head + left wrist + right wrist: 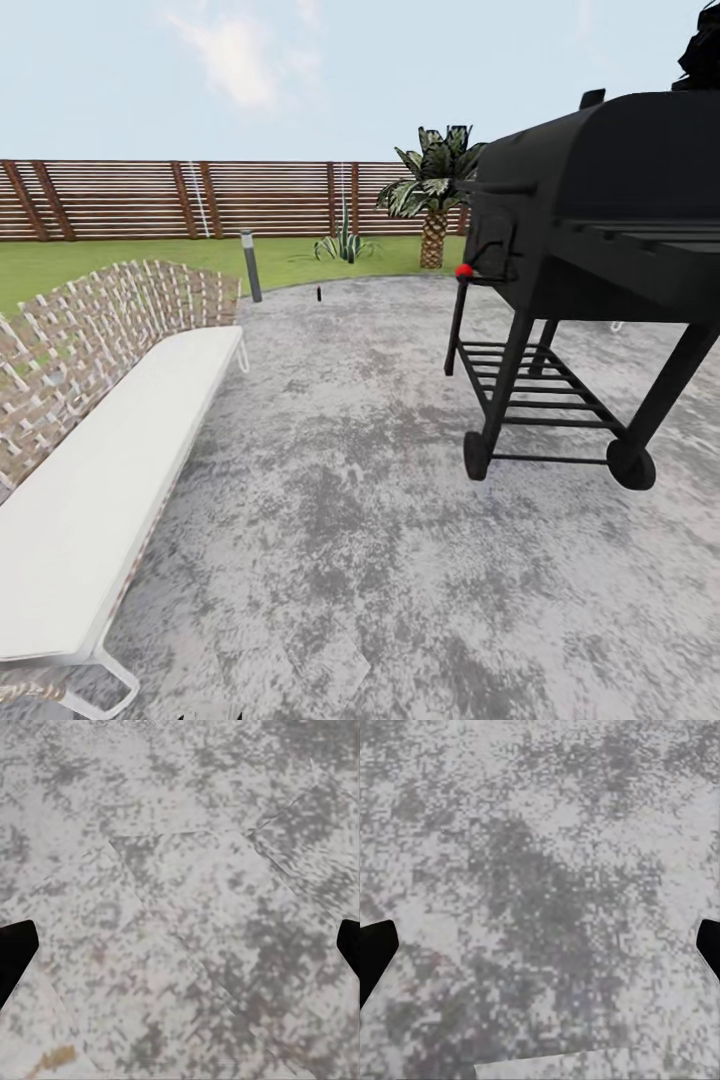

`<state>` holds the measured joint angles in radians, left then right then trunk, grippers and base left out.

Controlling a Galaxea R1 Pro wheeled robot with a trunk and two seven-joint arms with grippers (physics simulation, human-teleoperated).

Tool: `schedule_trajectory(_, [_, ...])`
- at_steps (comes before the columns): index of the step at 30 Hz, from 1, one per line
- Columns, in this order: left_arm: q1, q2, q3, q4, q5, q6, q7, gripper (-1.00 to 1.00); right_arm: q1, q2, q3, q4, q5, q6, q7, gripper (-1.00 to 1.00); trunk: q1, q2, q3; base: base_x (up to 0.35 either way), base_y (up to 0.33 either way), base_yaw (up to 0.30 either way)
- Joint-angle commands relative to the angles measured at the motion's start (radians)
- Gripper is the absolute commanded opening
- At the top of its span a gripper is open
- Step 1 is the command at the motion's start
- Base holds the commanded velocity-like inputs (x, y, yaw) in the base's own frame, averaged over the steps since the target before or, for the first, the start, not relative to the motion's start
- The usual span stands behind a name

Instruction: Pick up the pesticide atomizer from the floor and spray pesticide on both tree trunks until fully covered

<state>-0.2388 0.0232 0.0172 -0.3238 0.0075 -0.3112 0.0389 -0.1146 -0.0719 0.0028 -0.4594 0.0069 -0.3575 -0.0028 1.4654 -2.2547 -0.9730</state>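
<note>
Both my grippers (180, 945) (540, 945) open, empty over patio; grill (600, 230) close on right, base cd clip its wheel (632, 465) en route.

A small dark atomizer (319, 293) stands upright at the paving's far edge.

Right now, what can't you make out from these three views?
- Small dark object at the patio edge, head view: too small to identify.
- Grill, head view: its right side is cut off by the frame edge, and the dark shape above its lid can't be identified.
- Bench, head view: its near end runs off the frame.
- Left claw and right claw, wrist views: fingertips at the frame edges, spread wide, nothing between them but paving.
</note>
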Motion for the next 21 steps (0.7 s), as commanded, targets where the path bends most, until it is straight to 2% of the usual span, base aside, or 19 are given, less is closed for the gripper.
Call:
schedule_trajectory(1, [-0.001,0.000,0.001,0.001,0.001,-0.003,0.001,1.00,0.000,0.000,0.000,0.001,0.001,-0.003,0.000,1.00,0.000,0.000,-0.001,0.340,0.000,0.000])
schedule_trajectory(21, [-0.001,0.000,0.001,0.000,0.000,-0.003,0.001,1.00,0.000,0.000,0.000,0.000,0.000,-0.003,0.000,1.00,0.000,0.000,-0.001,0.340,0.000,0.000])
